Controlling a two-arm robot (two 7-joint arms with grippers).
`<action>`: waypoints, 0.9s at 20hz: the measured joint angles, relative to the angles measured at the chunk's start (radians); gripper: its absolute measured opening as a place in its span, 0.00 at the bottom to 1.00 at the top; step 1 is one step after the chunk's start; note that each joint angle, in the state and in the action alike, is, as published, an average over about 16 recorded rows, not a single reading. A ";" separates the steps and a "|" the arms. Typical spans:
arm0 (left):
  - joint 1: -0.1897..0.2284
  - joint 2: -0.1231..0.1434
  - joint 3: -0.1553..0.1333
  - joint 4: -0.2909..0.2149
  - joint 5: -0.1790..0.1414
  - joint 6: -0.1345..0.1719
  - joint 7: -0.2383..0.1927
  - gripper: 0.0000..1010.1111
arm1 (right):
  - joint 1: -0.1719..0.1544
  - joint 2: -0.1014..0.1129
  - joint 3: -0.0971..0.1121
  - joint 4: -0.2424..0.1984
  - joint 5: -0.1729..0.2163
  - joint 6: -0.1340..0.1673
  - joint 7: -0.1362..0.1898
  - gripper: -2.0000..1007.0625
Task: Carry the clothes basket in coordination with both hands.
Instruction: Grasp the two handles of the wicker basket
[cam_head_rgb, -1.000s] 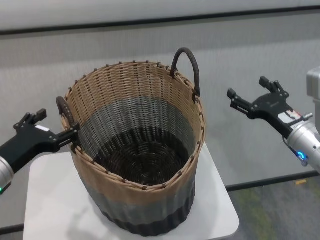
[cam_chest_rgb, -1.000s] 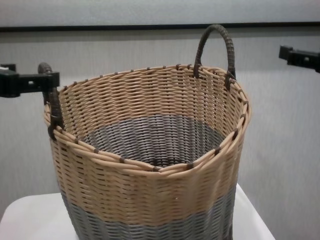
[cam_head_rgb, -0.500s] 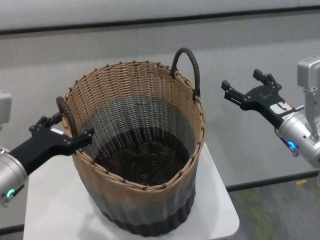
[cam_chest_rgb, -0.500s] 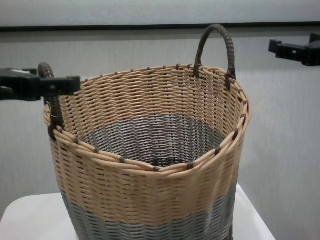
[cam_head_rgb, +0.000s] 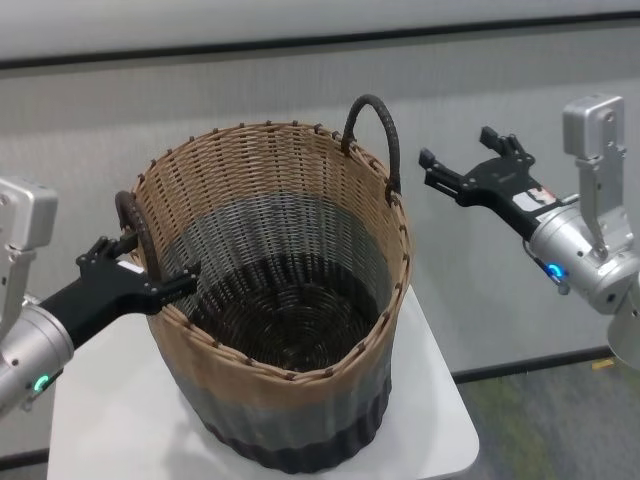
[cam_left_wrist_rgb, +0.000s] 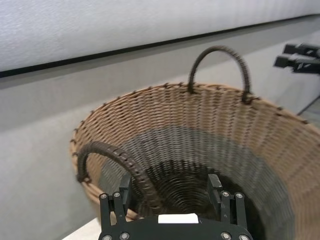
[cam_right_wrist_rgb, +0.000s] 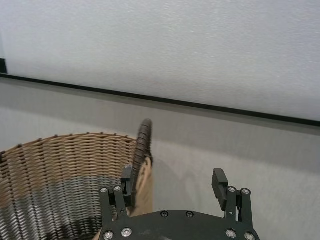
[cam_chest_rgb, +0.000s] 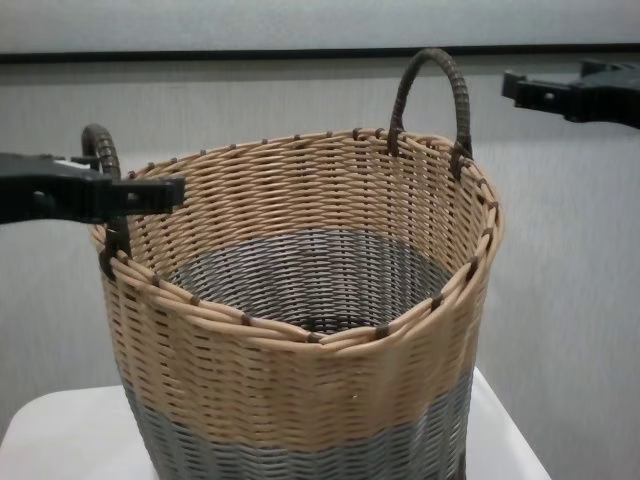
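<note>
The clothes basket (cam_head_rgb: 270, 395) stands upright on a small white table (cam_head_rgb: 95, 420); it looks empty inside. My left gripper (cam_head_rgb: 147, 265) is open at the basket's left rim. In the left wrist view its fingers (cam_left_wrist_rgb: 122, 192) straddle the left loop handle (cam_left_wrist_rgb: 112, 155) without closing on it. My right gripper (cam_head_rgb: 462, 150) is open in the air, a short way right of the upright right handle (cam_head_rgb: 378, 135). In the right wrist view that handle (cam_right_wrist_rgb: 144, 140) sits just beyond one finger (cam_right_wrist_rgb: 126, 180). The chest view shows the basket (cam_chest_rgb: 300, 390), the left gripper (cam_chest_rgb: 150, 190) and the right gripper (cam_chest_rgb: 535, 90).
A grey wall with a black stripe (cam_head_rgb: 300, 42) runs close behind the basket. The table's edge (cam_head_rgb: 455, 400) lies just right of the basket, with carpeted floor (cam_head_rgb: 540, 420) below.
Both grippers have moved inward toward the basket. The left one has reached over the left handle and rim. The right one has come closer to the right handle. The basket has not moved.
</note>
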 joint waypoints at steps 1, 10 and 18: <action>-0.003 -0.004 0.000 0.004 0.004 0.002 0.001 0.99 | 0.004 -0.004 -0.001 0.005 -0.003 0.000 0.003 0.99; -0.022 -0.033 -0.016 0.046 0.037 0.007 0.011 0.99 | 0.030 -0.035 -0.010 0.039 -0.029 0.000 0.028 0.99; -0.040 -0.050 -0.035 0.080 0.051 0.004 -0.004 0.99 | 0.058 -0.065 -0.012 0.081 -0.052 0.001 0.045 0.99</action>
